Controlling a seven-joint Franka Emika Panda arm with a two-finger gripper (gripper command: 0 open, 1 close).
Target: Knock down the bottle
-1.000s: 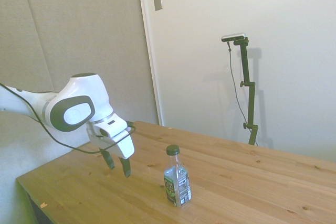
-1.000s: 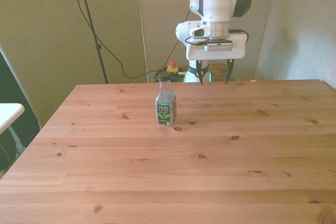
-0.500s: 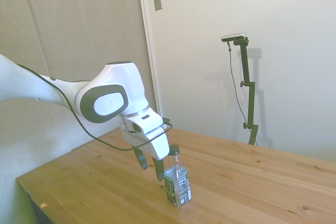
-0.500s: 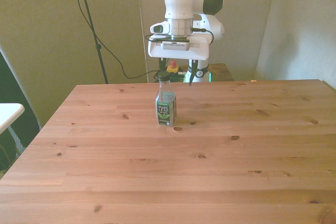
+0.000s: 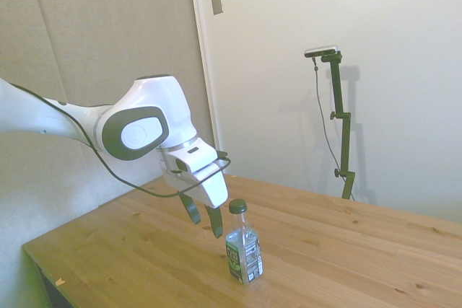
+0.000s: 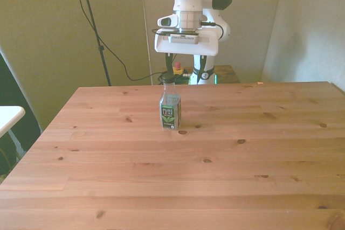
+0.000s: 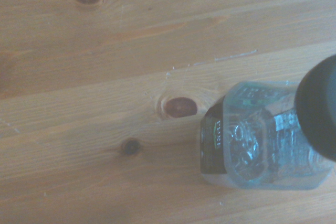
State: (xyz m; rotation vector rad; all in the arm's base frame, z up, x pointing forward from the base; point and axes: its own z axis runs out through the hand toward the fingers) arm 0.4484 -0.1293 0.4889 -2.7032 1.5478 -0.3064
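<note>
The bottle [image 5: 243, 247] stands upright on the wooden table [image 5: 346, 250], clear plastic with a dark green cap and a green, white and black label. In the front view the bottle [image 6: 170, 109] sits left of the table's middle, toward the far edge. My gripper [image 5: 203, 218] hangs open just beside the bottle's cap on the arm's side, at about cap height, apart from it. From the front, the gripper [image 6: 186, 71] is behind and slightly to the right of the bottle. The wrist view looks down on the bottle [image 7: 262, 142] and its dark cap [image 7: 320, 114].
The table [image 6: 215, 176] stretches wide toward the front view's near edge and right. A red and yellow button [image 6: 176, 68] sits behind the far edge. A white surface [image 6: 8, 114] shows at the front view's left, off the table.
The gripper swept from the front view's right to just behind the bottle, then rose and drew back slightly. The bottle has stayed upright in the same spot.
</note>
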